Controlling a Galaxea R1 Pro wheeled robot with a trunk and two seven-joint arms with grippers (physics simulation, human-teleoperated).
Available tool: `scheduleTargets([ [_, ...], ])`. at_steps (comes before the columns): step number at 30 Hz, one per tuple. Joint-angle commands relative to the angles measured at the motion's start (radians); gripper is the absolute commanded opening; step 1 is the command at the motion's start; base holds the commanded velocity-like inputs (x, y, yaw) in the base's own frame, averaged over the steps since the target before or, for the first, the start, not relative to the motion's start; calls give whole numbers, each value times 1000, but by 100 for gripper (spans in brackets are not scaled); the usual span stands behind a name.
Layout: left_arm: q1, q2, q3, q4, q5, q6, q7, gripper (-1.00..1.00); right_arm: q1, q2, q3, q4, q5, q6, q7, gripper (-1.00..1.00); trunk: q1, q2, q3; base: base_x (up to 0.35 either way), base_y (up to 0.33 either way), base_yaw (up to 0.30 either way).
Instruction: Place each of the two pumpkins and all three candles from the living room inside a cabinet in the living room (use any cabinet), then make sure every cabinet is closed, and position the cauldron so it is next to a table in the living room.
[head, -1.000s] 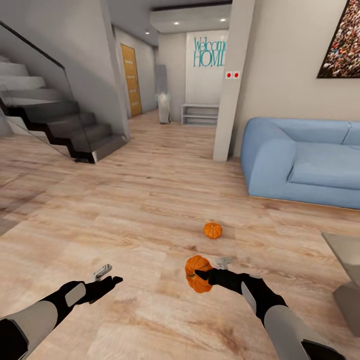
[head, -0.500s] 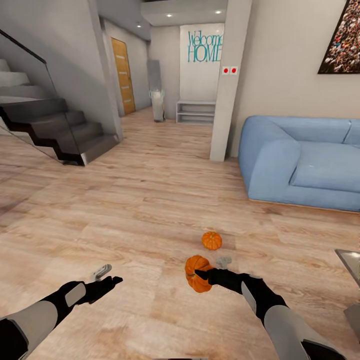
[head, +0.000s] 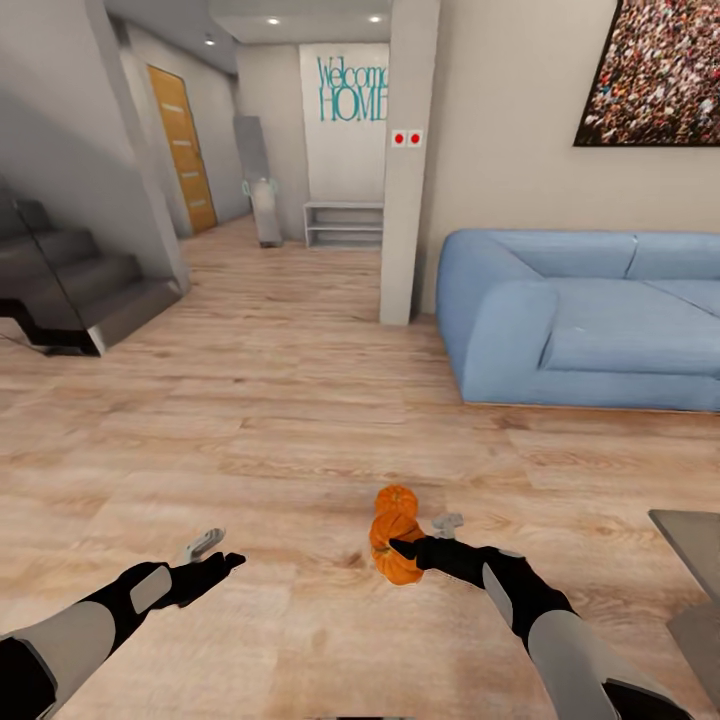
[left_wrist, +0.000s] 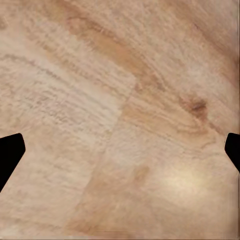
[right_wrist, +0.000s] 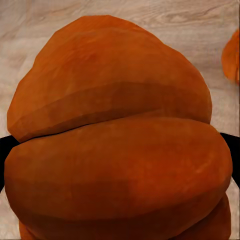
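The right tool (head: 400, 550) is clamped across a pumpkin (head: 392, 562), carried above the floor (head: 300, 440). Squat, ribbed, probably rigid and light; gripping its widest ribs suits. Second pumpkin (head: 396, 499) lies just beyond. The left tool (head: 222, 549) hangs spread, empty.

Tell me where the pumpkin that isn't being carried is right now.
In the head view the loose pumpkin sits on the wooden floor, just behind the held pumpkin in the right gripper.
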Motion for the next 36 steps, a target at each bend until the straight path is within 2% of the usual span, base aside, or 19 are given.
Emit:
scheduleTargets([
  [1, 0, 0, 0, 0, 0, 0, 0, 100, 0, 0, -1, 0, -4, 1, 1, -100, 0, 0, 0, 330, 92, -283],
  [16, 0, 0, 0, -1, 0, 0, 0, 100, 0, 0, -1, 0, -6, 0, 2, -100, 0, 0, 0, 328, 94, -279],
  [36, 0, -1, 0, -1, 0, 0, 0, 100, 0, -1, -1, -2, -7, 2, 0, -100, 0, 0, 0, 328, 94, -12],
])
